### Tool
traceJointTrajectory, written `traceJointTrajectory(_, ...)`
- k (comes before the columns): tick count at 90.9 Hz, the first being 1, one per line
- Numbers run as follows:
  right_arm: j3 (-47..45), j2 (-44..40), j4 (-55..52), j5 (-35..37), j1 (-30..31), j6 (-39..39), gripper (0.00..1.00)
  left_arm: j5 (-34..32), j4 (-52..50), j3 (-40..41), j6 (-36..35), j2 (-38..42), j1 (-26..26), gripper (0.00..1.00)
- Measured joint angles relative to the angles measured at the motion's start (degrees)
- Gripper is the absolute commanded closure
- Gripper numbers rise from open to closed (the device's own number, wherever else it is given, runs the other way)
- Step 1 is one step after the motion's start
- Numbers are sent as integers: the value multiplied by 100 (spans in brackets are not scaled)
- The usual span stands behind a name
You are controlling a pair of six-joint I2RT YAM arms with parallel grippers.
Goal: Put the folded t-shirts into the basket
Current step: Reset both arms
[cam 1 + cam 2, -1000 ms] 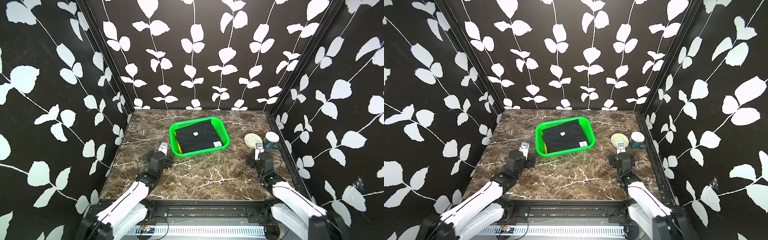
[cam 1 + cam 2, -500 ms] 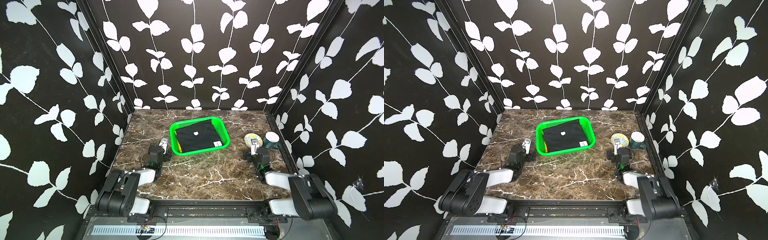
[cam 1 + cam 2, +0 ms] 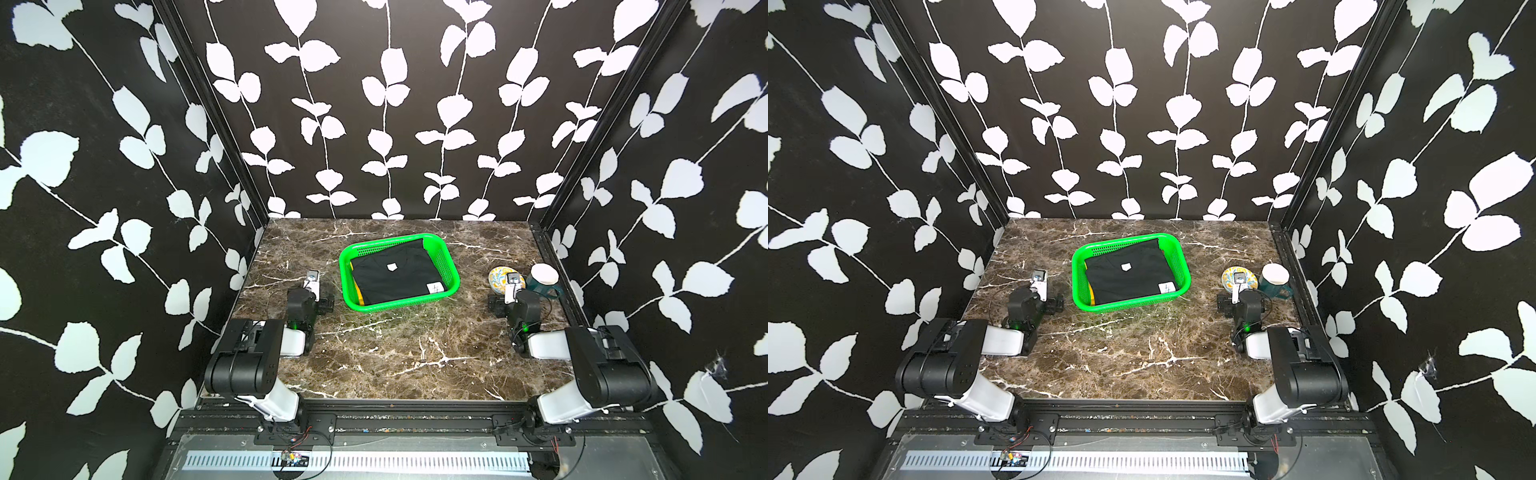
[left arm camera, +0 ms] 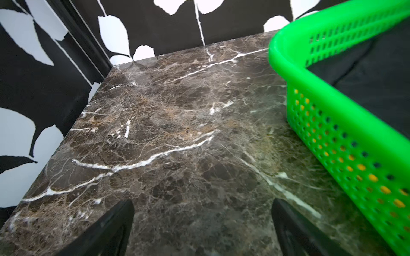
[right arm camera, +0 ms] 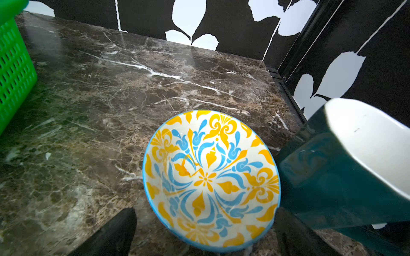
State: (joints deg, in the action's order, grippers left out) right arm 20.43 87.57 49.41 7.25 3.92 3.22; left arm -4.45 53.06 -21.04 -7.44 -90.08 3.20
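Confirming both tools wide open and empty. The basket lies just ahead of the left tool, on its inner side. The black t-shirt tops the stack, with the yellow t-shirt edge beneath and anything lower hidden. The right tool faces a bowl. I judge the arms parked low because loading appears complete.

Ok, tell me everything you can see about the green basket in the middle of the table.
It's a bright green basket, shallow and rectangular with rounded corners, plastic by the look, its walls perforated under a smooth rim. It sits flat on the marble table, slightly turned, about mid-table toward the back. A folded black t-shirt fills it, with a yellow edge showing beneath at the near left corner. Nothing else touches it.
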Motion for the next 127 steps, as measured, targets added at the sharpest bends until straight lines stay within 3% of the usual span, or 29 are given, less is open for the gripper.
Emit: traceJointTrajectory(127,184,2,-120,87,-96,-177,1,-72,-153,-120,192,0,-79,1)
